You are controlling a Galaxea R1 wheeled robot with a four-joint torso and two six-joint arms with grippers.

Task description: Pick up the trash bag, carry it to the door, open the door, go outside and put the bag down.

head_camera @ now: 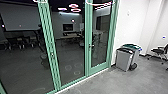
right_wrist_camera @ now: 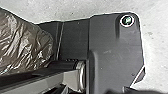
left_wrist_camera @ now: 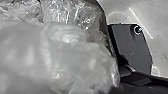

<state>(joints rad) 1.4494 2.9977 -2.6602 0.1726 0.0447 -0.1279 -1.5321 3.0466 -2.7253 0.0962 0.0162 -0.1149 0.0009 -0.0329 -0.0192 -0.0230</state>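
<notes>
A clear, crinkled trash bag (left_wrist_camera: 72,60) is bunched up very close to the camera in the left wrist view, its nearest folds blurred. The right wrist view has the bag (right_wrist_camera: 22,42) beside the robot's dark base plate, looking brownish and creased. In the head view a glass door (head_camera: 100,37) with a green frame stands ahead, to the right of wider glass panels. Its metal handle (head_camera: 91,46) sits on the left side of the frame. The door looks closed.
Two wheeled grey bins, one with a dark lid (head_camera: 124,58) and one with a green lid (head_camera: 132,46), stand against the white wall right of the door. An office chair (head_camera: 160,51) is at the far right. Tables and chairs show in the glass.
</notes>
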